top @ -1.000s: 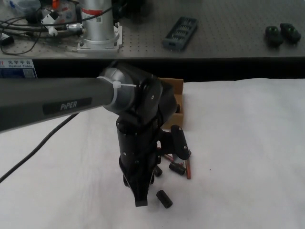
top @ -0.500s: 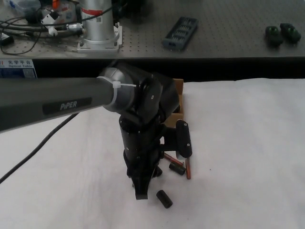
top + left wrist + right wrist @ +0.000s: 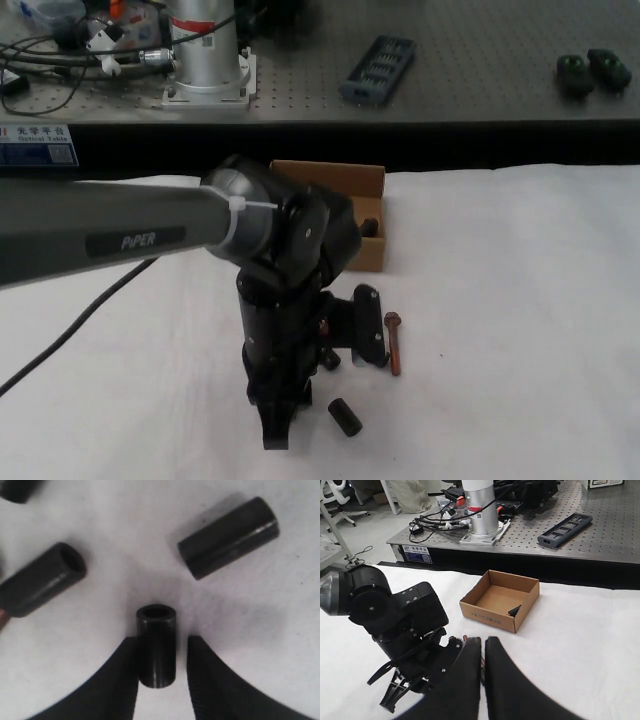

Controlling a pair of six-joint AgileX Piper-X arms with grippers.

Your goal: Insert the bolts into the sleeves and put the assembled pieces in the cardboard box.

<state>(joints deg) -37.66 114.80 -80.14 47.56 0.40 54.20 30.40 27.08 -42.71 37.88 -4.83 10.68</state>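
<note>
My left gripper [image 3: 162,641] is open, its two fingers on either side of a short black sleeve [image 3: 157,652] on the white cloth; a small gap shows on one side. Three more black sleeves [image 3: 227,537] [image 3: 42,577] lie close by. In the high view the left arm [image 3: 290,290] points down over the pile, with a loose sleeve [image 3: 345,416] and a copper bolt [image 3: 392,345] beside it. The cardboard box [image 3: 335,177] stands just beyond, a dark piece [image 3: 370,228] inside. My right gripper [image 3: 483,652] is shut and holds nothing, short of the box [image 3: 487,615].
A metal bench [image 3: 450,80] behind the cloth carries a silver post [image 3: 205,40], cables, a dark tray [image 3: 378,65] and two black parts [image 3: 593,70]. White cloth [image 3: 520,300] stretches free to the right of the pile.
The left arm has drawn back toward the near edge and lowered over the sleeves. The box and the copper bolt show more fully than before.
</note>
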